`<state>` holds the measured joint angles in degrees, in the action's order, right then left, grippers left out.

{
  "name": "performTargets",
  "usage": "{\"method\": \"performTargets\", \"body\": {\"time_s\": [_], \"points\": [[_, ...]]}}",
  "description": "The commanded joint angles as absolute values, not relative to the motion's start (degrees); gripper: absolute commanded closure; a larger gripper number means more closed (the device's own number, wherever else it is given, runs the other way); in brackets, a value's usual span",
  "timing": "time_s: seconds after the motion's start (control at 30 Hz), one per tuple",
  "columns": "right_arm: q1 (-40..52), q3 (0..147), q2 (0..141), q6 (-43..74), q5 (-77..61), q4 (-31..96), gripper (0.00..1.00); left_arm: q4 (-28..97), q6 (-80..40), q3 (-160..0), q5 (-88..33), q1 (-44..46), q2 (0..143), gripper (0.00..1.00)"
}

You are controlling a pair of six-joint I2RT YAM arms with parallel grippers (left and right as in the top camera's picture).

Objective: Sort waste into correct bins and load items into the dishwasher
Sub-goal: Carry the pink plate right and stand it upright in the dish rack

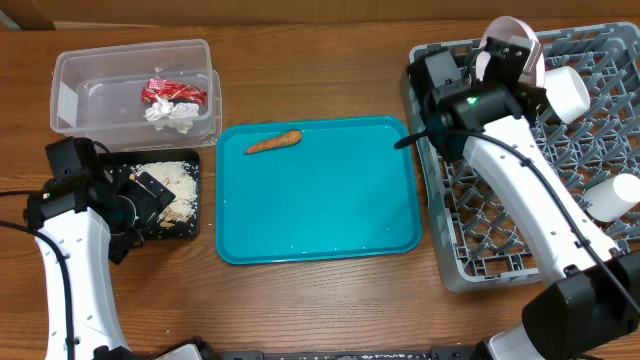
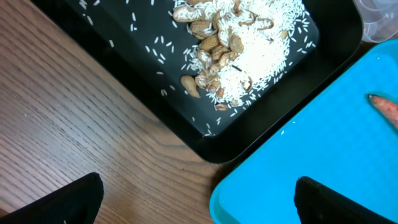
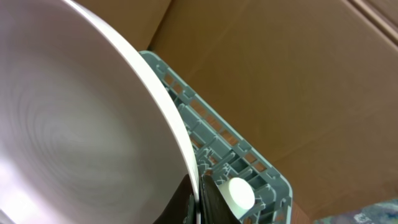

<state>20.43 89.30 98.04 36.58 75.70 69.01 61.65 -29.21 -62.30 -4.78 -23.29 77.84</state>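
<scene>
Right wrist: right gripper (image 3: 200, 200) pinches pinkish-white bowl (image 3: 93, 124) rim, dish rack (image 3: 249, 165) past fingers (image 3: 216, 208); thin pinch may slip; left gripper (image 2: 196, 186) wide.

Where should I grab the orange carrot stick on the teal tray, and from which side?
Grip the carrot stick at its middle, coming straight down from above, fingers closing across its thin width. It lies flat on the teal tray, its length running roughly left to right in the overhead view, bare tray on both long sides. The open left gripper looks nearest.
</scene>
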Motion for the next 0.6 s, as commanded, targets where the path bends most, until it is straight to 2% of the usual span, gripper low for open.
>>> {"method": "performTargets", "body": {"time_s": [0.0, 0.23, 0.57], "points": [[20.3, 85.2, 98.1, 39.3, 79.4, 67.0, 0.96, 61.5, -29.4, -63.7, -6.3, -23.4, 76.8, 0.00], [20.4, 76.8, 98.1, 39.3, 72.5, 60.4, 0.96, 61.5, -29.4, -63.7, -6.3, -23.4, 76.8, 0.00], [24.2, 76.2, 98.1, 39.3, 61.8, 56.8, 0.96, 61.1, -29.4, -63.7, -7.1, -23.4, 76.8, 0.00]]}}
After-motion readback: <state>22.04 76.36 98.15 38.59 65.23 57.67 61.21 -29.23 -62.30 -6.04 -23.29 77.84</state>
